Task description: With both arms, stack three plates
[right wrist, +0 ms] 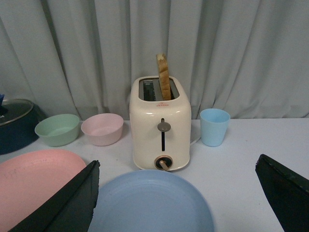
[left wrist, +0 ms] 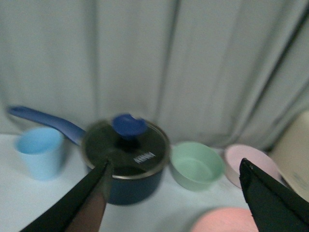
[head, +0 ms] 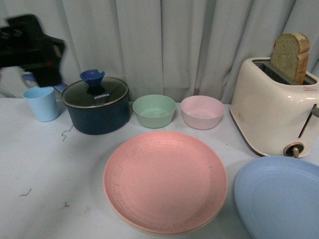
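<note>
The pink plate (head: 165, 180) lies at the middle front of the table. A second, paler rim (head: 130, 225) peeks from under its near edge; the cream-beige plate is otherwise hidden. The light blue plate (head: 279, 199) lies at the front right, apart from the pink one. My left gripper (left wrist: 174, 164) is open and empty, raised at the back left, facing the pot; its arm (head: 31, 50) shows blurred. My right gripper (right wrist: 177, 162) is open and empty, well above the table, on the near side of the blue plate (right wrist: 149, 203). The pink plate also shows in both wrist views (right wrist: 34, 179) (left wrist: 227, 220).
A dark blue pot with a glass lid (head: 97, 104), a green bowl (head: 154, 110) and a pink bowl (head: 202, 111) stand in a row behind the pink plate. A blue cup (head: 42, 103) is back left. A cream toaster with bread (head: 274, 107) stands back right, another blue cup (right wrist: 214, 126) beside it.
</note>
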`<state>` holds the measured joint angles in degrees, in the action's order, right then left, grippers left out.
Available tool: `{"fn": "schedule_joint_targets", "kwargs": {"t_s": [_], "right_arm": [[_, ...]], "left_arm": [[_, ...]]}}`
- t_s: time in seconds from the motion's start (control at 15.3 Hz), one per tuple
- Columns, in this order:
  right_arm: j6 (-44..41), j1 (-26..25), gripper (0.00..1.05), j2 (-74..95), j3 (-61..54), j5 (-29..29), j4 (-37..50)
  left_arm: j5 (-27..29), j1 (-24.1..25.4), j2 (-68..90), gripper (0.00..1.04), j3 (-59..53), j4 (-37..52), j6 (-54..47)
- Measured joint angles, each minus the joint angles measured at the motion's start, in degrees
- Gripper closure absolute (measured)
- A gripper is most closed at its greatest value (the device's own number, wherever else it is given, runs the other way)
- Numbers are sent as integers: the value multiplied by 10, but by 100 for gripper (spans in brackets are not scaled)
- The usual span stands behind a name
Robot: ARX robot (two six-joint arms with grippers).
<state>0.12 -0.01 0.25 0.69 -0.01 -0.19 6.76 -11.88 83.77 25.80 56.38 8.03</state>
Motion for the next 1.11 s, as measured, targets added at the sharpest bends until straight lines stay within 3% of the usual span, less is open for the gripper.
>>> {"fn": "schedule_joint_targets", "kwargs": {"t_s": [0.13, 0.39, 0.52, 0.65, 0.72, 1.11], "right_arm": [[0, 0, 6, 0, 0, 0, 0], [0, 0, 6, 0, 0, 0, 0], [0, 0, 6, 0, 0, 0, 0], [0, 0, 6, 0, 0, 0, 0], [0, 0, 6, 0, 0, 0, 0], [0, 0, 6, 0, 0, 0, 0]], "left_arm": [[30, 27, -47, 50, -76, 35, -54], [-8, 61, -144, 104, -172, 48, -70], [-20, 73, -199, 103, -208, 4, -72], [-63, 121, -308, 103, -233, -72, -72], [-67, 118, -410, 103, -245, -153, -72], [-67, 118, -555, 103, -252, -285, -72]]}}
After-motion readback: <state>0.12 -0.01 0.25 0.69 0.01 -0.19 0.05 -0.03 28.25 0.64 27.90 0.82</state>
